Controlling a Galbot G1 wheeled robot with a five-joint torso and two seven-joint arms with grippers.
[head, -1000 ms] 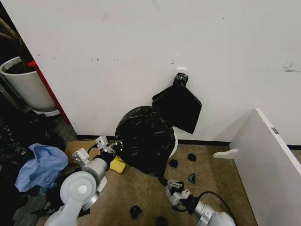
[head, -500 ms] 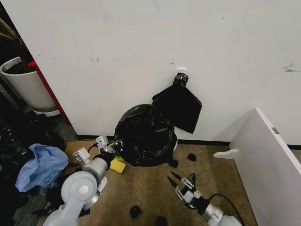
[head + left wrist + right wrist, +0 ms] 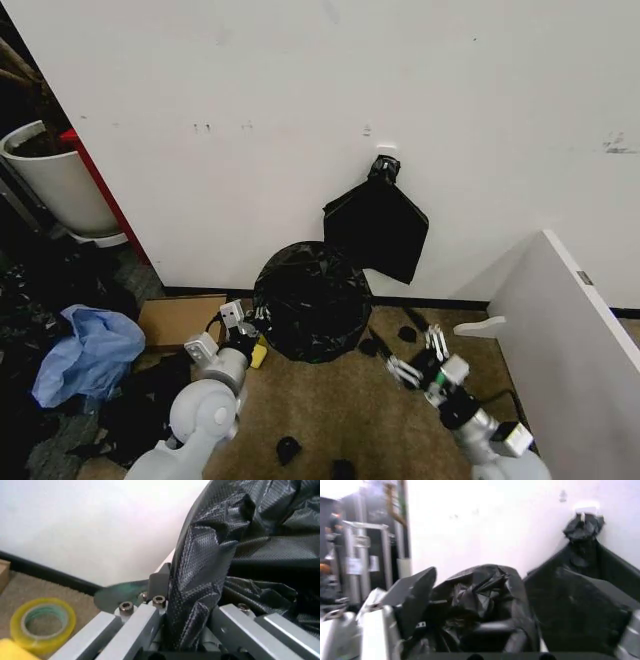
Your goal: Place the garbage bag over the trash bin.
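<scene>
The garbage bag [image 3: 308,312] already covers the trash bin [image 3: 169,565] almost entirely — in the head view it is a round black mound against the wall, no white showing; what seems left is settling the rim and letting go. The bag looks thin, glossy and crinkled, gathered in folds; only a sliver of the bin's white side shows in the left wrist view. The left gripper [image 3: 250,320] sits at the bag's left edge, jaws closed on a fold of plastic; the right gripper [image 3: 412,348] hangs just off its right side, fingers spread, holding nothing as far as I can judge. Spare black bags [image 3: 378,225] hang on the wall behind; a tape roll [image 3: 42,620] lies nearby.
</scene>
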